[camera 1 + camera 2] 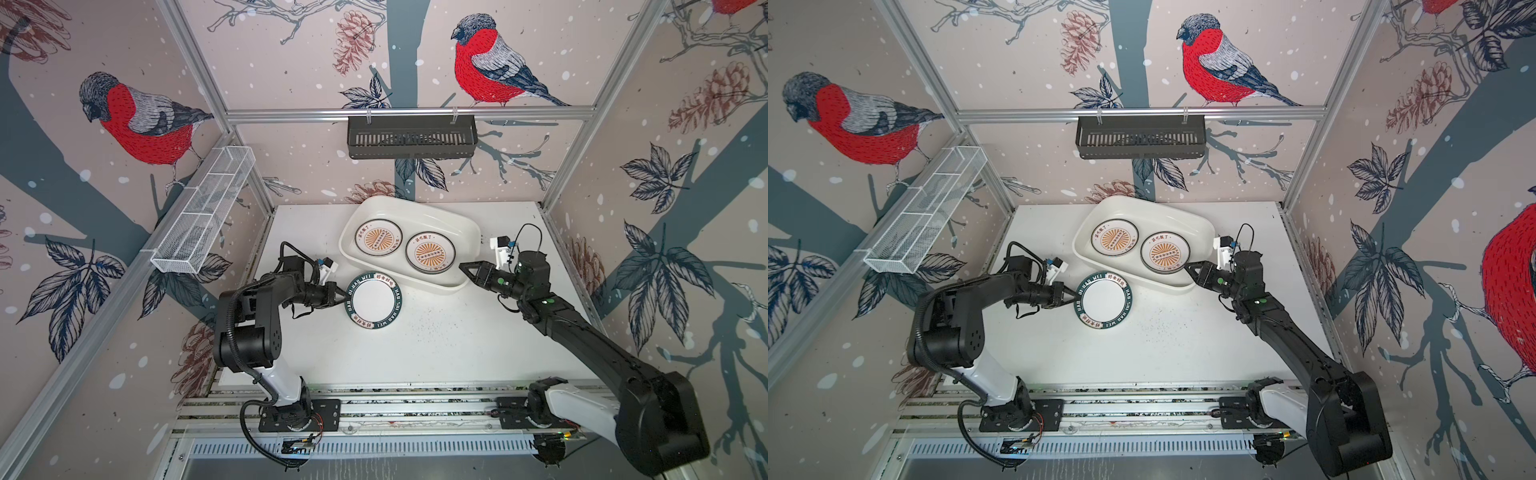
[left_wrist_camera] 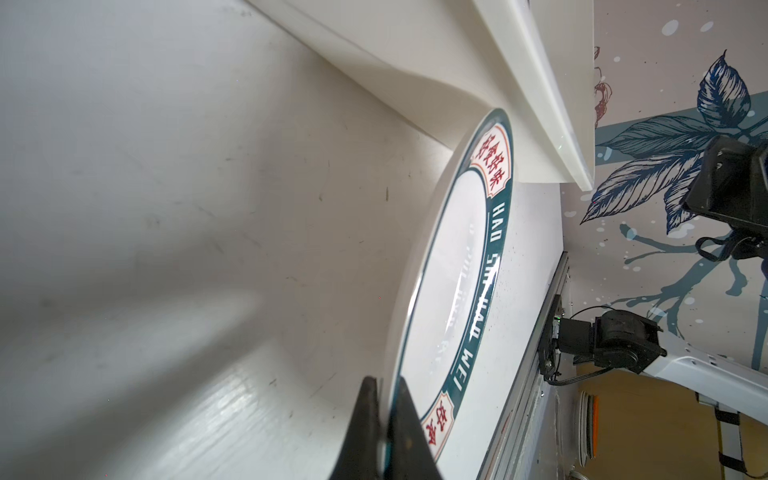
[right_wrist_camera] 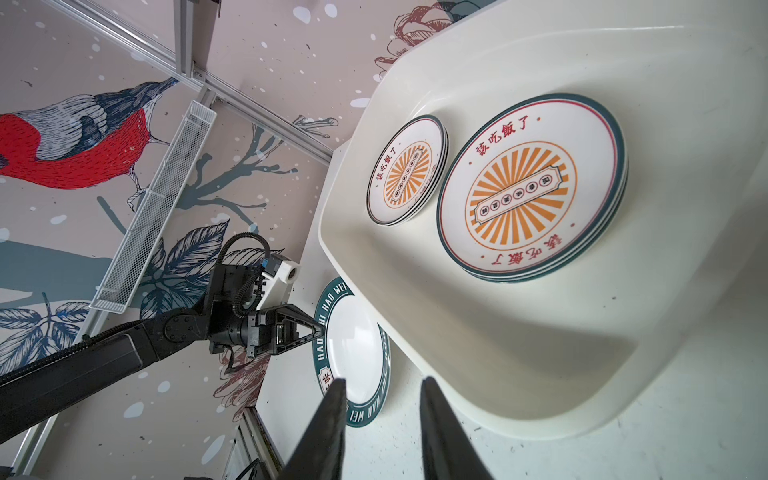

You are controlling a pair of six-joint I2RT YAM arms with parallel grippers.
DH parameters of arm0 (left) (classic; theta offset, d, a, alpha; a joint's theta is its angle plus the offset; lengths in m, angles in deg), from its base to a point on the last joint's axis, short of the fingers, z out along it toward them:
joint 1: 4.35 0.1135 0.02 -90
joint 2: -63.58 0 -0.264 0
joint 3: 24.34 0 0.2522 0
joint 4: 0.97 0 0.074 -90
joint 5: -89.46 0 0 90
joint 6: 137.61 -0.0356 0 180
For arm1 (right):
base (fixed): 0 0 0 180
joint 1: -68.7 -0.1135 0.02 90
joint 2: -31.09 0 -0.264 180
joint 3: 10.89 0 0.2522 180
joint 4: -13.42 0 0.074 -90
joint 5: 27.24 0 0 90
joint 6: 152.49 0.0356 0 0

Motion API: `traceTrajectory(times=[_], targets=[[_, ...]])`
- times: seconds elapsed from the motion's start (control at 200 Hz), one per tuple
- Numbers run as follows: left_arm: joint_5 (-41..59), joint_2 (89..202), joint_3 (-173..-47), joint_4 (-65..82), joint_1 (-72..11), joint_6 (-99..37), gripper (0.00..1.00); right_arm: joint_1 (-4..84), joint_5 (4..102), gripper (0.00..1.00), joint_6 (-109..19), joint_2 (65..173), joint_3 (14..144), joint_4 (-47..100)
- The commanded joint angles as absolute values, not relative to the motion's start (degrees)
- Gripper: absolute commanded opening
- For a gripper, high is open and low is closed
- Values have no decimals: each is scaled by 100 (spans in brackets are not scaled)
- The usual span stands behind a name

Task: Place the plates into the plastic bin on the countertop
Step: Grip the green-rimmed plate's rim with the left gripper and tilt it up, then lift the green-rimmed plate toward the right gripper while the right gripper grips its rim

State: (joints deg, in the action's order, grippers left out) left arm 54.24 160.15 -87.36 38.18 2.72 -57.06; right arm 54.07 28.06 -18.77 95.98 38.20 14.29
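**Fingers pinch the green-rimmed plate right beside the bin**

Fingers of your left gripper are clamped on the green-rimmed plate. The left wrist view shows it well: one finger is on the lettered face, one is on the underside, and the rim is squeezed between them. The plate sits face up over the bench, left of centre in both top views. Its far edge is just beside the near wall of the bin, and from the right wrist view part of that edge slips out of sight behind the bin's rim. I can't tell whether the plate is clear of the bench or resting on it.

Over to your right gripper: its fingers are apart with nothing between them. In a top view its tips hover at the bin's near right corner, close to the rim.

Inside the bin you have two piles of sunburst plates lying flat, side by side. The left stack and the right stack are close together on the bin's floor. The right wrist view shows several rims layered in each. The bin itself sits slightly askew at the back of the bench.
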Motion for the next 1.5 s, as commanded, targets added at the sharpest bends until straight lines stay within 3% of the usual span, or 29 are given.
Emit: traceTrajectory(times=[0.0,0.47,0.921,1.201,1.496], targets=[[5422,15971,-8872,4288,277,-5995,0,5394,2681,32,-1867,9658,3920,1270],[4592,15472,-9189,4836,-110,-6798,0,5322,2605,33,-2035,9916,4297,1465],[4724,14934,-9928,5897,-351,-7634,0,4849,2503,36,-2534,10175,4829,1767],[4841,14650,-10703,5828,-768,-7145,0,4420,2641,36,-2732,10153,5113,1802],[4989,14659,-10887,4783,-1238,-6262,0,4442,3122,38,-2747,9557,4904,1908]])
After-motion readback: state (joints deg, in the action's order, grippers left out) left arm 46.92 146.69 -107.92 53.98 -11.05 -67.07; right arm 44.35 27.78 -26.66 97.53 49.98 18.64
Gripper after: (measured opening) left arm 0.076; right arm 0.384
